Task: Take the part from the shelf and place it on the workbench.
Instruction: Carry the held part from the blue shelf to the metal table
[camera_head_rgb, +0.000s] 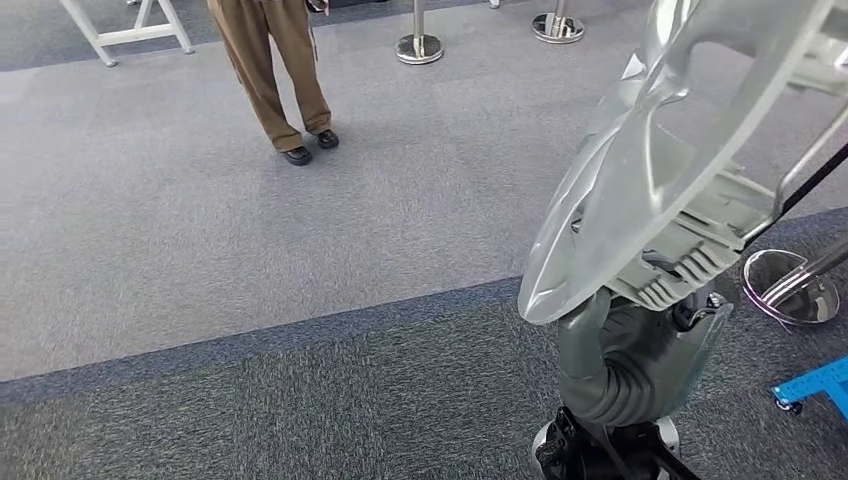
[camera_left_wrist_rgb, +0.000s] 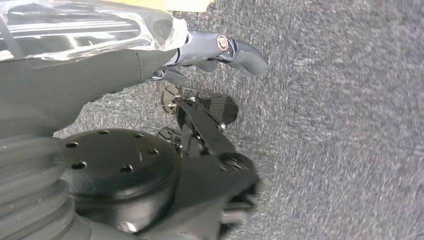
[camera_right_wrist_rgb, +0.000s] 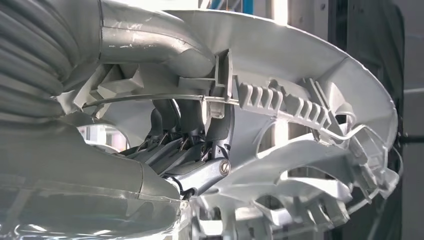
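The part (camera_head_rgb: 650, 170) is a large silver ribbed disc, like a wheel cover, raised at the right of the head view. My right hand (camera_head_rgb: 625, 360) grips it from below at its lower rim. In the right wrist view the thumb (camera_right_wrist_rgb: 150, 40) lies over the part's rim (camera_right_wrist_rgb: 310, 55) and the dark fingers (camera_right_wrist_rgb: 192, 150) curl behind its ribs. My left hand (camera_left_wrist_rgb: 220, 47) hangs over grey carpet with its fingers stretched out and nothing in them.
A person in brown trousers (camera_head_rgb: 275, 70) stands on the carpet at the far left-centre. Chrome post bases (camera_head_rgb: 418, 47) (camera_head_rgb: 557, 27) stand at the back, another (camera_head_rgb: 790, 285) beside the part. A blue frame (camera_head_rgb: 815, 385) is at the right edge. White frame legs (camera_head_rgb: 125, 30) stand far left.
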